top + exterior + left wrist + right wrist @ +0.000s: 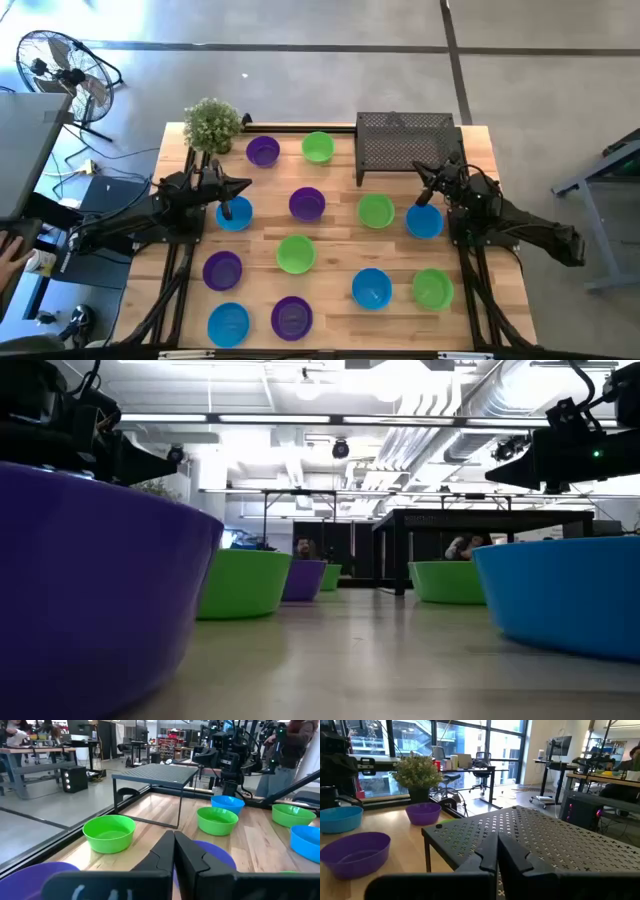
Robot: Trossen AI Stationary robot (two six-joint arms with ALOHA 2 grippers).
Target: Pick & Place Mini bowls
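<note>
My left fingers (243, 186) and right fingers (418, 170) are closed and empty, each poised just beside a blue bowl: the left-hand blue bowl (234, 214) and the right-hand blue bowl (424, 221)

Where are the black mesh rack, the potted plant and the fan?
black mesh rack (405, 135), high view, on its perforated top.
potted plant (212, 124), high view, on its leaves.
fan (62, 70), high view, on its round wire guard.

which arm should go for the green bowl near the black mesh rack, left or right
Probably the right. The right gripper, shut and empty, hovers by the blue bowl right beside that green bowl, near the rack. The left gripper, also shut, sits across the table.
</note>
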